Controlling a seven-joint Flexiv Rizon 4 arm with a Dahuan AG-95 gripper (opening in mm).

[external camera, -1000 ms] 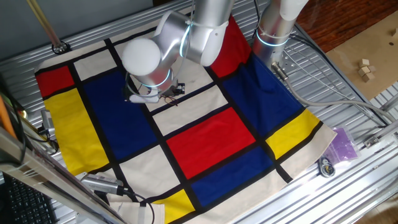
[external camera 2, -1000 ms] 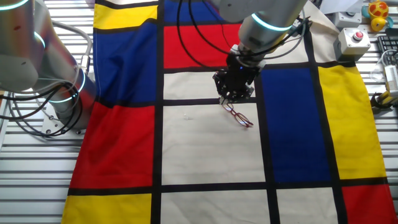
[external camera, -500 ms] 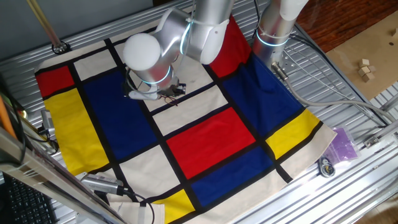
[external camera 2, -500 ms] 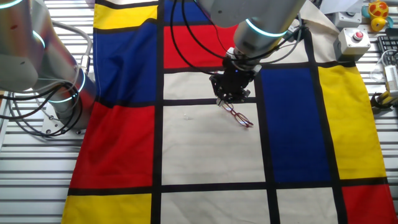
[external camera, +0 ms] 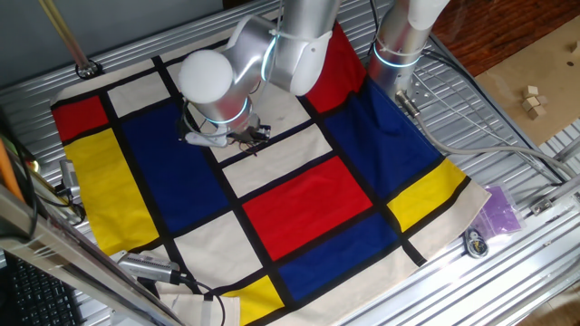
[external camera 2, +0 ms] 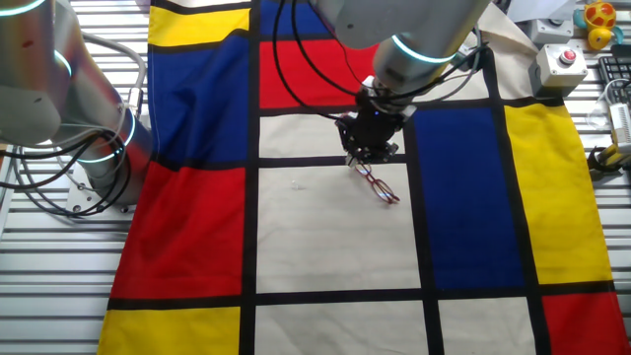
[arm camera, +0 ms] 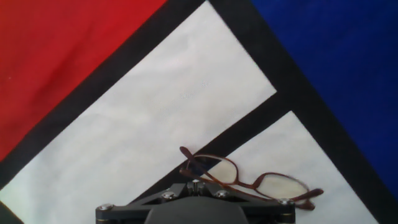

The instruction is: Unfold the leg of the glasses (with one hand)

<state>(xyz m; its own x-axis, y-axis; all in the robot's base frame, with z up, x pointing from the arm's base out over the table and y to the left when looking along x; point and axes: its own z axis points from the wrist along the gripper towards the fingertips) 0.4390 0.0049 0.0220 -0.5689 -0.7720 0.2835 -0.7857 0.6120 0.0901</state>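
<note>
The glasses (arm camera: 249, 179) lie on a white cloth square, thin reddish-brown wire rims with clear lenses. They also show in the other fixed view (external camera 2: 381, 185) and, small, in one fixed view (external camera: 256, 145). A leg (arm camera: 184, 153) lies folded along the frame, its curved tip sticking out past the left lens. My gripper (arm camera: 196, 182) is low over the cloth at the near edge of the glasses. Its fingertips are together on the thin wire there. From the side, the gripper (external camera 2: 368, 156) sits at the upper-left end of the glasses.
The cloth (external camera 2: 325, 247) is a checked sheet of red, blue, yellow and white squares with black bands. A second arm's base (external camera 2: 99, 158) stands at the left. A red-button box (external camera 2: 562, 64) sits at the far right edge.
The gripper has shifted only slightly over the glasses, a little left and then back. The glasses stay in about the same place.
</note>
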